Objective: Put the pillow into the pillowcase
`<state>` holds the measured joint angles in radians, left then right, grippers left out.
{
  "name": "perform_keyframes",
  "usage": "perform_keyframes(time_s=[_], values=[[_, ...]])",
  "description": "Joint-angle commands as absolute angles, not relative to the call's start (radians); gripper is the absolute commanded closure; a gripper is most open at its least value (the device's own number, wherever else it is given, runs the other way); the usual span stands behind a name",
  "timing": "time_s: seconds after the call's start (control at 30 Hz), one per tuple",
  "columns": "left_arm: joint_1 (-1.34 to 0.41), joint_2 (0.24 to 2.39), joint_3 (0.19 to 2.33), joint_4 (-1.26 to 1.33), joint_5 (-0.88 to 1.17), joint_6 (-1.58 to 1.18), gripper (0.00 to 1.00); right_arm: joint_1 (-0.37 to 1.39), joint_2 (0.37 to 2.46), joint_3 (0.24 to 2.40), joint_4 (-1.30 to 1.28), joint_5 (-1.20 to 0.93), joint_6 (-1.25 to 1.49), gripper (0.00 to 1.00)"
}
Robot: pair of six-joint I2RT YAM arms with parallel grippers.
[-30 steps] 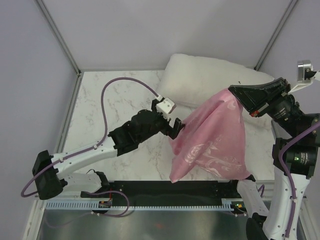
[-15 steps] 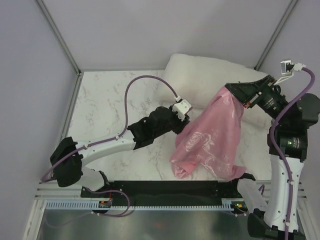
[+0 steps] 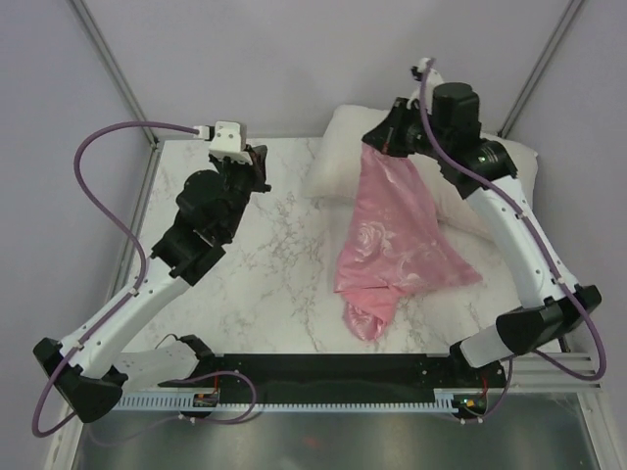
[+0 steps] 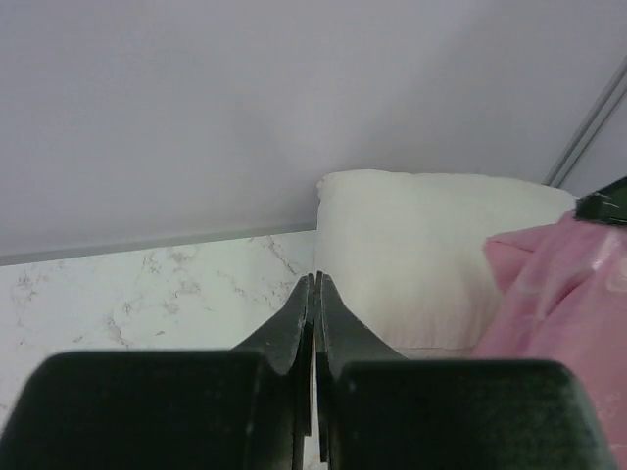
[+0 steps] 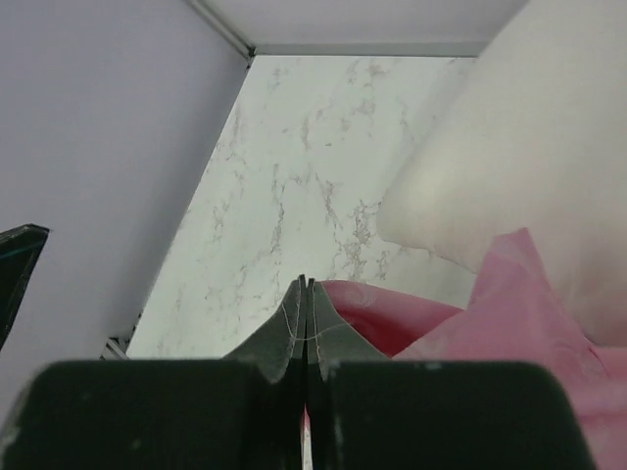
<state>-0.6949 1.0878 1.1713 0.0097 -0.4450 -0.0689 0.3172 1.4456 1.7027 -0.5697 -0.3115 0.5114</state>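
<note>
The white pillow (image 3: 345,157) lies at the back right of the table, with its middle part behind pink cloth. The pink satin pillowcase (image 3: 392,245) hangs from my right gripper (image 3: 377,143), which is shut on its top edge above the pillow; its lower end trails on the table. In the right wrist view the pillowcase (image 5: 490,313) bunches under the shut right gripper (image 5: 307,284), beside the pillow (image 5: 519,147). My left gripper (image 3: 257,163) is raised at the back left, shut and empty. The left wrist view has the left gripper (image 4: 315,279) pointing at the pillow (image 4: 421,255), with the pillowcase (image 4: 563,294) at the right.
The marble table (image 3: 255,264) is enclosed by grey walls with metal posts (image 3: 113,69) at the back corners. A black strip (image 3: 333,377) runs along the near edge between the arm bases.
My left gripper closed and swung up to the back left. My right arm carried the pillowcase's top back and left, over the pillow.
</note>
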Motion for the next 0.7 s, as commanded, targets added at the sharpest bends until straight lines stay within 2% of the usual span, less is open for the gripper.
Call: perform_keyframes(time_s=[0.0, 0.07, 0.1, 0.13, 0.2, 0.27, 0.3, 0.37, 0.4, 0.43, 0.47, 0.5, 0.57, 0.63, 0.67], values=[[-0.698, 1.048, 1.178, 0.006, -0.476, -0.103, 0.98, 0.541, 1.502, 2.004, -0.659, -0.156, 0.388, 1.0], [-0.698, 1.016, 1.135, 0.006, -0.476, -0.103, 0.98, 0.601, 1.558, 2.184, -0.683, -0.205, 0.332, 1.0], [-0.698, 0.973, 1.102, -0.167, -0.514, -0.238, 0.98, 0.632, 1.548, 2.234, -0.686, -0.222, 0.319, 1.0], [-0.698, 0.948, 1.085, -0.272, -0.531, -0.35, 0.38, 0.637, 1.527, 2.23, -0.683, -0.239, 0.304, 1.0], [-0.698, 0.896, 1.04, -0.275, -0.563, -0.342, 0.33, 0.637, 1.455, 2.176, -0.675, -0.218, 0.256, 1.0], [-0.696, 0.819, 1.019, -0.293, -0.575, -0.33, 0.29, 0.637, 1.295, 1.978, -0.655, -0.155, 0.223, 1.0], [-0.698, 0.796, 1.008, -0.325, -0.581, -0.333, 0.28, 0.637, 1.179, 1.809, -0.646, -0.141, 0.219, 1.0], [-0.698, 0.753, 0.999, -0.36, -0.574, -0.357, 0.25, 0.637, 1.08, 1.645, -0.649, -0.097, 0.242, 0.99], [-0.698, 0.747, 0.99, -0.383, -0.56, -0.37, 0.24, 0.637, 1.001, 1.491, -0.652, -0.022, 0.258, 0.9], [-0.698, 0.733, 0.983, -0.411, -0.549, -0.382, 0.23, 0.637, 0.967, 1.42, -0.663, 0.018, 0.271, 0.64], [-0.698, 0.73, 0.971, -0.422, -0.539, -0.4, 0.22, 0.637, 0.938, 1.357, -0.67, 0.072, 0.287, 0.56], [-0.698, 0.726, 0.944, -0.429, -0.528, -0.413, 0.21, 0.637, 0.895, 1.259, -0.682, 0.168, 0.326, 0.3], [-0.696, 0.716, 0.898, -0.44, -0.511, -0.44, 0.21, 0.637, 0.861, 1.191, -0.71, 0.248, 0.354, 0.11], [-0.698, 0.721, 0.87, -0.442, -0.499, -0.456, 0.2, 0.637, 0.828, 1.16, -0.712, 0.322, 0.365, 0.02], [-0.696, 0.729, 0.849, -0.443, -0.488, -0.472, 0.2, 0.635, 0.825, 1.167, -0.715, 0.339, 0.373, 0.02]])
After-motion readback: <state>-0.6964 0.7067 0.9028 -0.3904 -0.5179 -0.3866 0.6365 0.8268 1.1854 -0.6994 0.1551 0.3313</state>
